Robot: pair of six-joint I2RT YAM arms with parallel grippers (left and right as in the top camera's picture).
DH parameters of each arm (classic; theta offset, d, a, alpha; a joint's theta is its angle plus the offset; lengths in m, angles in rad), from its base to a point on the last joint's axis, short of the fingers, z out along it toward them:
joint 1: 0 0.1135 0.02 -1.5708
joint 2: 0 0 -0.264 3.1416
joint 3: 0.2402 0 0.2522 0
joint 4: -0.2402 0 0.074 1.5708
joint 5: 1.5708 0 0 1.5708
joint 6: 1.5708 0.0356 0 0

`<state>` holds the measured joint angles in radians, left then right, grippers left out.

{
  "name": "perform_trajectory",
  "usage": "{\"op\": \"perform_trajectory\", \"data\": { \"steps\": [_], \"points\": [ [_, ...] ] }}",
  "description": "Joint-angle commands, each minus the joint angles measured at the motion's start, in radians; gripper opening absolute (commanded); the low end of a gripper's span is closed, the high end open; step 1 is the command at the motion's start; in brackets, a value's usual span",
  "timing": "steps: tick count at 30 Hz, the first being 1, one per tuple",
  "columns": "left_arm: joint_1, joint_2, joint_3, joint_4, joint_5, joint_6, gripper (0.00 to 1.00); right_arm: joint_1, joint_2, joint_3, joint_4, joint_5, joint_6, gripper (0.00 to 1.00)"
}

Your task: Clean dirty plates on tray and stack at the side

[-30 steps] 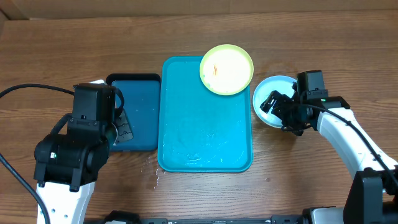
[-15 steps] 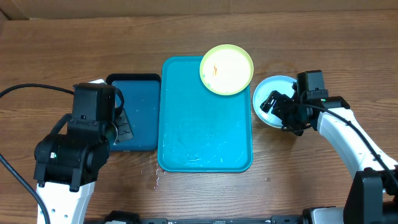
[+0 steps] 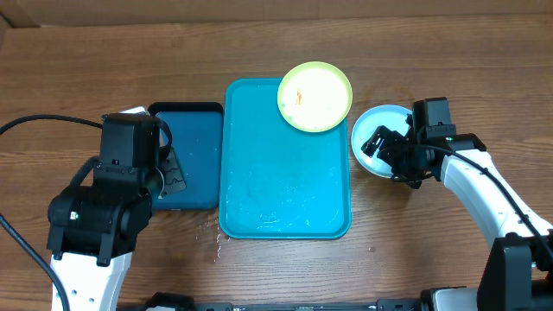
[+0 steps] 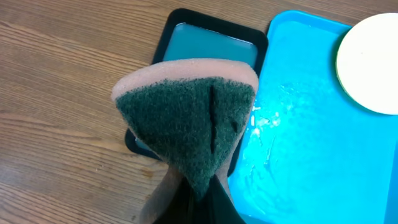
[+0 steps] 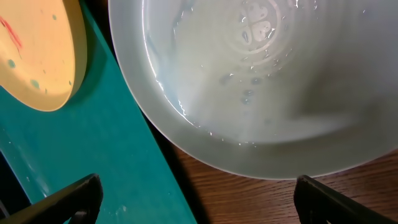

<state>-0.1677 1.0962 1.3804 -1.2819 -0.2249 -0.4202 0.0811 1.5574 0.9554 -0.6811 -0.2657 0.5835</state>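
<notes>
The lime-green plate (image 3: 314, 96), orange-smeared, overhung the tray (image 3: 285, 190) corner. The left jaws clamped a sponge (image 4: 186, 118); the right jaws gaped over the blue bowl (image 3: 378, 117).

Across the last second, nothing on the tabletop (image 3: 389, 52) takes a new place, and neither arm shows a new pose from overhead. The only hint of difference is the outline of the sponge (image 4: 186, 118) in the left end effector (image 4: 193, 208), too slight to call a move.
</notes>
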Motion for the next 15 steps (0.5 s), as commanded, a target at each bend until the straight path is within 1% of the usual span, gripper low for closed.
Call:
{"op": "perform_trajectory", "data": {
  "steps": [1,15],
  "points": [
    [0.004,0.003,-0.004,0.004,0.009,-0.002,0.04,0.002,0.003,-0.002,0.004,-0.005,-0.005,1.0],
    [0.004,0.003,-0.004,0.03,0.01,-0.002,0.04,0.002,0.003,-0.002,0.004,-0.005,-0.005,1.0]
  ]
}}
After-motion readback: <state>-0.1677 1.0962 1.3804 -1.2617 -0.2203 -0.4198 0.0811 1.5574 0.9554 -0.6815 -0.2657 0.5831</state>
